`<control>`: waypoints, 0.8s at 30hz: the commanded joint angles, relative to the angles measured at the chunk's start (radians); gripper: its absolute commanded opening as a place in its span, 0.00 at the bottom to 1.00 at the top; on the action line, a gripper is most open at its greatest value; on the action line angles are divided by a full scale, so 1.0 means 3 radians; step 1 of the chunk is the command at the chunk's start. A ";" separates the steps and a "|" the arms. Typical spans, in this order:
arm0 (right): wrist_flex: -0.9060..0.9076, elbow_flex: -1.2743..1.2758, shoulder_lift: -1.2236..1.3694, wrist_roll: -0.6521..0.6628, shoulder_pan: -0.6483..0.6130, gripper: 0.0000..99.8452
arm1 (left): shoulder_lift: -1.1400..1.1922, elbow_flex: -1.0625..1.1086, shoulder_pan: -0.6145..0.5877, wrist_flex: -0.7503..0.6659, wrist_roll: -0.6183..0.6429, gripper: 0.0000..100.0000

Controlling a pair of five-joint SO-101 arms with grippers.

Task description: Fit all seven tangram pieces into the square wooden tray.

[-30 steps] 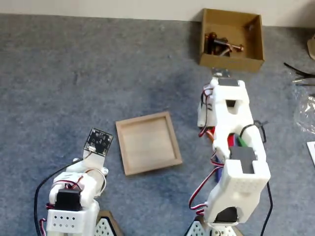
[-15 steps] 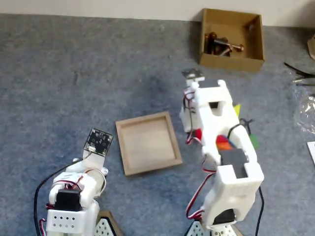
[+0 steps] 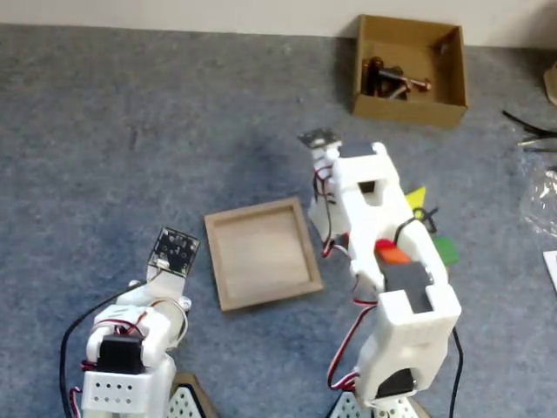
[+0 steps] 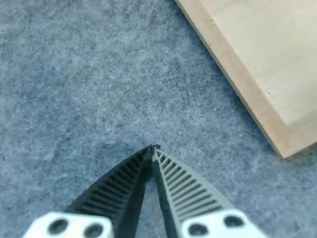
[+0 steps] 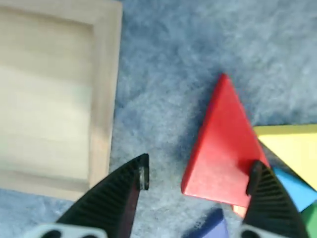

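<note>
Pointing down at grey carpet (image 4: 74, 74), left tool (image 4: 151, 151) pinched tight, tips touching, near corner of wooden tray (image 4: 247, 87). Right tool (image 5: 199, 171) spread wide: one finger between tray and red triangle (image 5: 223, 139), other at triangle's far edge. Yellow piece (image 5: 292, 146) and blue piece (image 5: 293, 189) crowd against red triangle, all outside tray. Cardboard box (image 3: 409, 111) farthest back.

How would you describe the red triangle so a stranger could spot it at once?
Find the square wooden tray on the grey carpet; coloured pieces cluster just beside it. The red triangle is the piece nearest the tray, the only red one, next to a yellow piece.
</note>
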 commanded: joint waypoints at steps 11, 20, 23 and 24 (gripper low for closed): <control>0.0069 0.0125 0.0023 0.0240 0.0008 0.30 | -0.0018 0.0064 -0.0038 0.0020 0.0015 0.01; 0.0069 0.0136 0.0043 0.0655 0.0207 0.23 | -0.0018 0.0064 -0.0038 0.0020 0.0015 0.01; 0.0059 0.0207 0.0043 0.0742 0.0217 0.23 | -0.0018 0.0064 -0.0038 0.0020 0.0015 0.01; 0.0059 0.0238 0.0043 0.0808 0.0212 0.23 | -0.0018 0.0064 -0.0038 0.0020 0.0015 0.01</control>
